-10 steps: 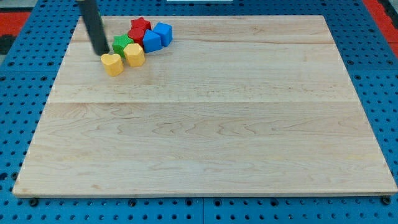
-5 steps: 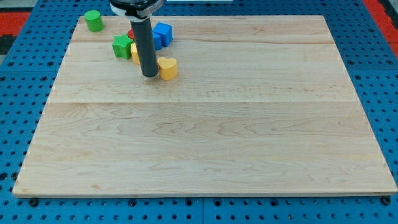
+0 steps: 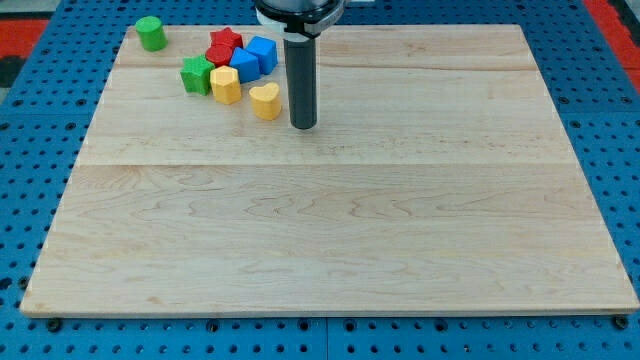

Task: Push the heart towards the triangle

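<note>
The yellow heart (image 3: pixel 265 101) lies near the top of the wooden counter (image 3: pixel 400 220), at the lower right edge of a cluster of blocks. My tip (image 3: pixel 303 126) rests on the counter at about the heart's 4 o'clock, just beside it, with a narrow strip of wood showing between them. It is a bare rod with nothing to open or close, and it holds nothing.

No block reads clearly as a triangle. My best guess is the blue block (image 3: pixel 243 66) at the heart's 11 o'clock, whose front looks wedge-like; a blue cube (image 3: pixel 263 52) touches it on its 1 o'clock side. A yellow block (image 3: pixel 225 86), with several sides, sits just beside the heart at its 10 o'clock. A green star (image 3: pixel 196 74) sits beyond that, at the yellow block's 10 o'clock. A red star (image 3: pixel 226 41) is at the cluster's top, with another red block (image 3: pixel 219 56) partly hidden beneath it. A green cylinder (image 3: pixel 150 33) stands well apart near the counter's top left corner.

If the blue block is the target, I judge the task mostly done: the heart is near it, though a gap remains between them. What is left is a short push toward 11 o'clock. For that my tip would do better at the heart's 5 o'clock, since a shove from where it stands now would probably run the heart into the yellow block.
</note>
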### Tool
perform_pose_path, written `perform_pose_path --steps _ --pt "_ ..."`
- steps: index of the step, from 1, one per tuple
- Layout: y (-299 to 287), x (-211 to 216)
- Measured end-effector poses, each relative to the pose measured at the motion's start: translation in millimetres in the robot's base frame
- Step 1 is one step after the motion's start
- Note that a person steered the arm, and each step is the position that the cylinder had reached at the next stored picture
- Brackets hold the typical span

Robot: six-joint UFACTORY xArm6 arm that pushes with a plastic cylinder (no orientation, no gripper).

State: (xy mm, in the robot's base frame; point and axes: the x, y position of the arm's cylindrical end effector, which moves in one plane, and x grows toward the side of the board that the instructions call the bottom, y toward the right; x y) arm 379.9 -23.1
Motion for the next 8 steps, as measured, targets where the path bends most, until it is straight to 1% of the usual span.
perform_pose_path --steps 2,3,4,5,6,7,8 --pt "-0.5 -27.3" --pt "-8.2 -13.9" --pt "-32.8 -3.5" --pt "-49.2 -13.8" --pt "-49.1 -47.3" --pt "-49.1 -70.7" --pt "-49.1 -83.2"
